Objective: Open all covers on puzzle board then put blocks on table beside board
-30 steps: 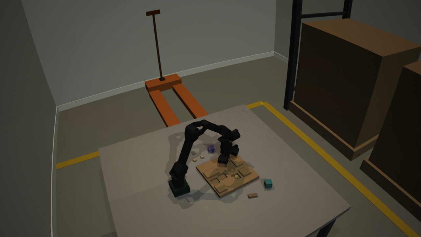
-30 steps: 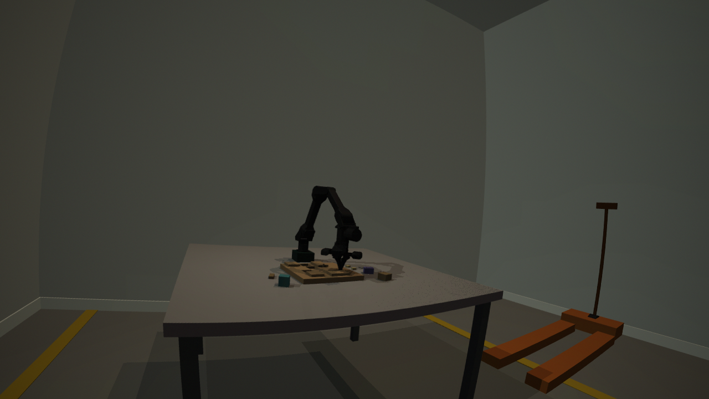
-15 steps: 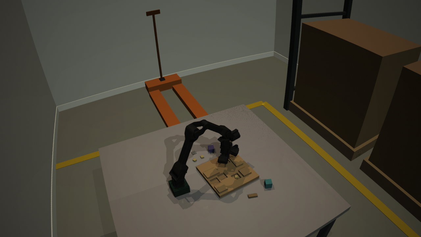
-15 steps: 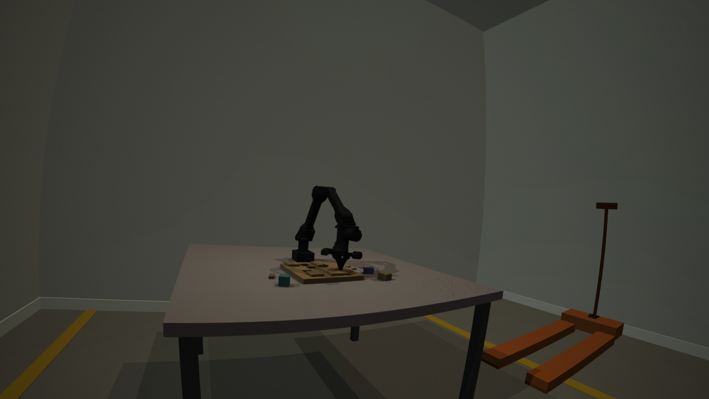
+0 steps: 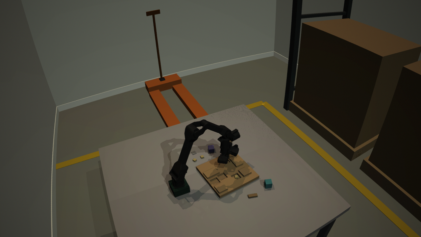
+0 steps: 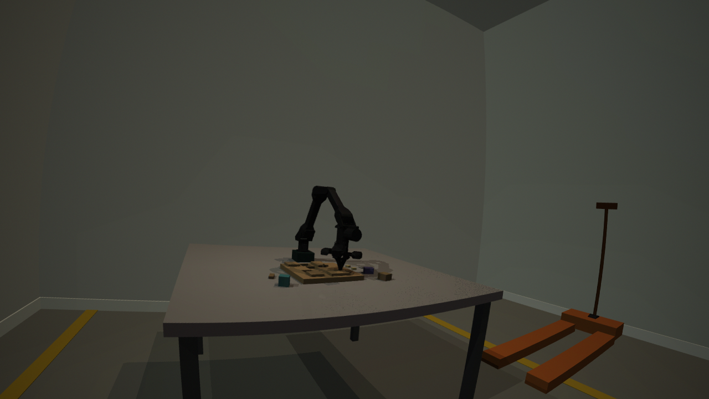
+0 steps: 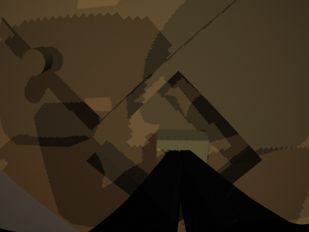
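Black, tapered fingers [image 6: 340, 261] are pressed together with nothing pinched between them, their tips pointing down at the wooden puzzle board [image 5: 239, 185] [image 6: 333, 280] [image 7: 96, 61]. In the wrist view a pale green block [image 7: 183, 145] shows inside a square well right by the tips, partly hidden behind them; whether they touch it I cannot tell. Up and to the left of the tips in that view, a round peg [image 7: 33, 62] stands at a dark slot.

Seen from outside, a teal cube [image 5: 268, 183] [image 6: 283, 280] rests on the desk [image 5: 141, 212] [image 6: 237, 305] left of the fingers, off the board, with a small tan wooden piece [image 5: 252, 195] [image 6: 271, 275] farther left. Right of the fingers sits a purple block [image 5: 210, 149] [image 6: 368, 270], and beyond it a brown block [image 6: 384, 276]. Behind the fingers stands the arm's dark green base [image 5: 180, 191] [image 6: 302, 256]. Well apart from them, on the floor, is an orange pallet jack [image 5: 160, 110] [image 6: 535, 342].
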{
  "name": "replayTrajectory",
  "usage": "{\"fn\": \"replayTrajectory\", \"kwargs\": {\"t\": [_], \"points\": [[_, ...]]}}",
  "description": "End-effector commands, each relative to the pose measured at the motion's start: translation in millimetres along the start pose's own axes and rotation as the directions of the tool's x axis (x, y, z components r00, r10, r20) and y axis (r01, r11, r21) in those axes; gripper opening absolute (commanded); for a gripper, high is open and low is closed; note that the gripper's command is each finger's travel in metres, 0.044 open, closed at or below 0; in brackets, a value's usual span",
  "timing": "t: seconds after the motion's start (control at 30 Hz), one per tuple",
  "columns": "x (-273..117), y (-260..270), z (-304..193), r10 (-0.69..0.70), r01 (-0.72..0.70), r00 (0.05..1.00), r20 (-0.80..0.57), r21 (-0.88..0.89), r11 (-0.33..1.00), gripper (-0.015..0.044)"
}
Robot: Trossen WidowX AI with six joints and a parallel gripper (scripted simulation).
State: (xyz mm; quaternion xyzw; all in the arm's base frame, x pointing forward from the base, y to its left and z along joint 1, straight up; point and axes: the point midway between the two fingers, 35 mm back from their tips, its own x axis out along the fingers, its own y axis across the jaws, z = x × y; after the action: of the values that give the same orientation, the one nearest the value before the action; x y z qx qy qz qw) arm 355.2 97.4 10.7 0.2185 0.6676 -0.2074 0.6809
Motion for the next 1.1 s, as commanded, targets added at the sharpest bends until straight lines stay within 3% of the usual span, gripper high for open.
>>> {"fn": "replayTrajectory", "kwargs": {"t": [0.0,1.07], "points": [[-5.6,0.1,0.0,0.003,-0.003,1.0,0.001,0.003,1.0,0.0],[-12.4,-1.7,-1.6,0.005,-0.005,1.0,0.002,0.006,1.0,0.0]]}}
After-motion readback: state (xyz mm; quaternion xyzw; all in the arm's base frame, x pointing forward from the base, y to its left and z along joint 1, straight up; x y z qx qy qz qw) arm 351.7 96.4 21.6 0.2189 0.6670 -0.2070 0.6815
